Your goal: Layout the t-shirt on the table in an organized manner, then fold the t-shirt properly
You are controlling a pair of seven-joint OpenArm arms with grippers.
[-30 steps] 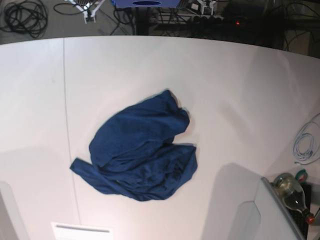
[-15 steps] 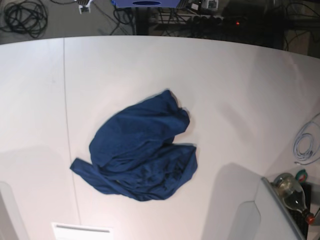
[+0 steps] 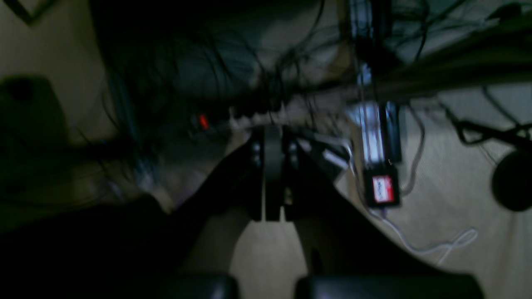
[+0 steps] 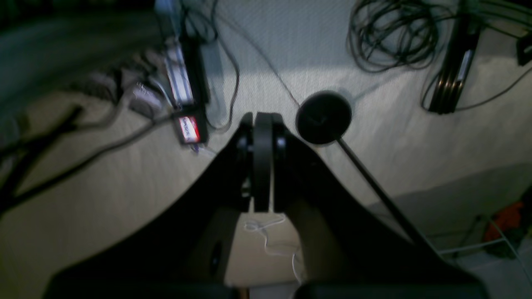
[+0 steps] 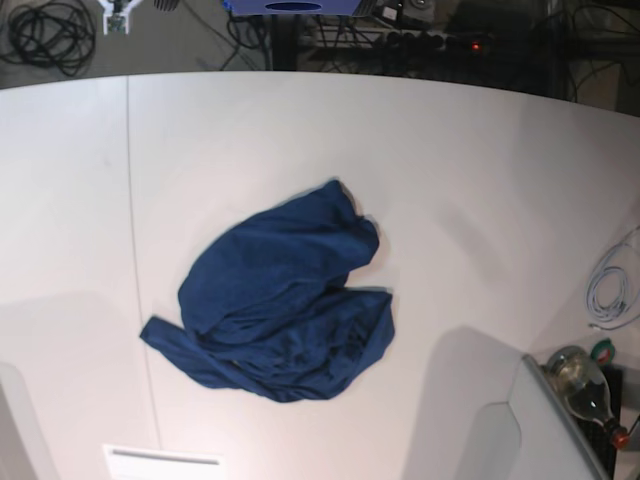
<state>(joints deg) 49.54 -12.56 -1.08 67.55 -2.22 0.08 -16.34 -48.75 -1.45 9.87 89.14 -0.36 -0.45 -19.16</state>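
the table [image 5: 480, 180] shows wide bare white surface on every side of the t-shirt [image 5: 280, 300], most of it toward the far curved edge and the side with the white cable coil [image 5: 610, 285]; a thin dark seam [image 5: 133, 230] runs just beside the shirt's lower corner. the t-shirt lies crumpled near the table's middle, dark navy, bunched into a rough heap with folds overlapping and one narrow flap reaching out toward the seam; no sleeve or collar can be told apart. a glass bottle [image 5: 585, 385] sits at the near corner. only the base view shows the shirt and table; neither wrist view does. the left gripper [image 3: 272, 182] has its jaws pressed together, holding nothing, over a dim floor with cables. the right gripper [image 4: 262, 166] is likewise closed and empty, above pale floor with a round black disc [image 4: 324, 117] and cable coils [image 4: 390, 33].
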